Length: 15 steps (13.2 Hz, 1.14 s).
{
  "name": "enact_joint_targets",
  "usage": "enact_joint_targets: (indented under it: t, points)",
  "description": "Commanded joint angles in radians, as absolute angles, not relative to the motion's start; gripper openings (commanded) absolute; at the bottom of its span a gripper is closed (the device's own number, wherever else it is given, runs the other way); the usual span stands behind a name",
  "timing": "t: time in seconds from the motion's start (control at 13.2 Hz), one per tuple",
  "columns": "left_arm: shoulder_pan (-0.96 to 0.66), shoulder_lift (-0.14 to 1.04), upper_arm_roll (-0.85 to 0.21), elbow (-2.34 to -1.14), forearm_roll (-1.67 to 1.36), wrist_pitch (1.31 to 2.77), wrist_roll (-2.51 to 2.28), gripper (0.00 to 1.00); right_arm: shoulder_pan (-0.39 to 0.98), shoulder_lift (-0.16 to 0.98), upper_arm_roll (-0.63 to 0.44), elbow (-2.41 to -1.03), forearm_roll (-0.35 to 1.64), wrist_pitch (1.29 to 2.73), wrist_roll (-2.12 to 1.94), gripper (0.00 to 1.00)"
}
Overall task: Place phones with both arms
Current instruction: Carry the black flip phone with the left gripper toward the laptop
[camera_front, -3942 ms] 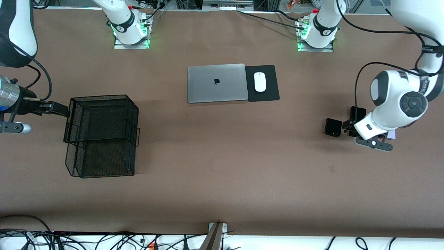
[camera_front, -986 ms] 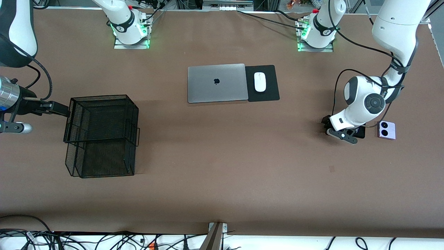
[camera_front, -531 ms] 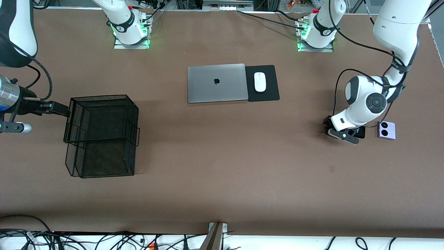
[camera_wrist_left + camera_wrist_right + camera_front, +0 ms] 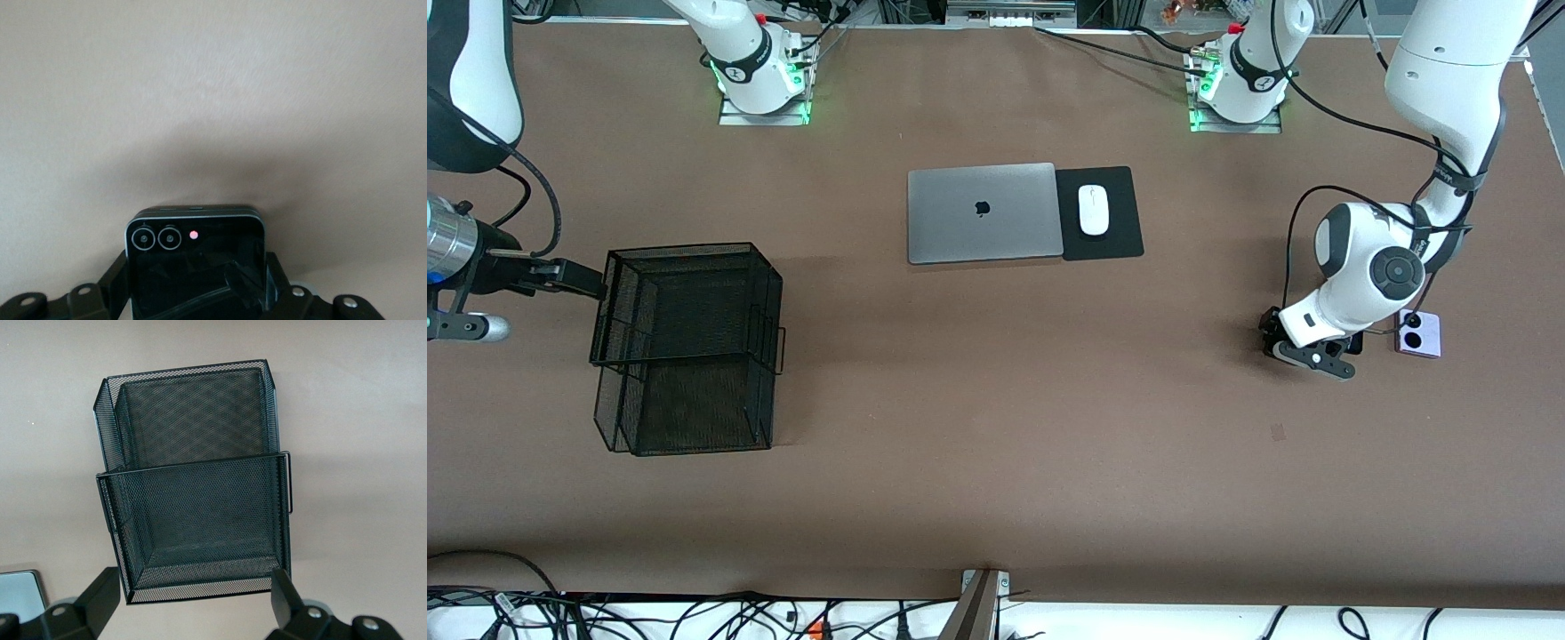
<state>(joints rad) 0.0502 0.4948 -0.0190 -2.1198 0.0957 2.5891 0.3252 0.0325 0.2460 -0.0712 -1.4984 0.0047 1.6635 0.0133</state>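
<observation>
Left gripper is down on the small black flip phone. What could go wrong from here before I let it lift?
1. The left gripper holds the black flip phone only by its sides, so it might slip on lifting.
2. The lavender phone lies close beside the wrist; a swing could knock it.
3. The right gripper, open, waits over the mesh basket, possibly crowding a drop.

A robotics lab is showing here: two white robot arms (image 4: 1369, 267) are bolted at a brown paper-covered table (image 4: 996, 462), green base lights (image 4: 765, 111) are glowing, and tangled black cables (image 4: 694, 613) are trailing below its near edge.
</observation>
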Motion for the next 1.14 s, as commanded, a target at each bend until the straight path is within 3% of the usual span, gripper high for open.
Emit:
enact_joint_targets:
  t: [0.0,0.3,0.61,1.06]
  points:
    - [0.044,0.491,-0.057,-2.008,0.084,2.441,0.250,0.14,0.031,0.255,-0.072,-1.477,0.020,1.647,-0.006,1.00]
    - [0.032,0.495,-0.107,-1.878,0.084,2.284,0.137,0.11,0.031,0.255,-0.072,-1.477,0.021,1.647,-0.006,1.00]
    - [-0.078,0.546,-0.109,-1.806,0.084,2.284,-0.075,0.10,0.031,0.255,-0.072,-1.477,0.021,1.647,-0.006,1.00]
    - [-0.319,0.710,-0.107,-1.589,0.086,2.283,-0.568,0.08,0.029,0.255,-0.072,-1.477,0.020,1.647,-0.006,1.00]
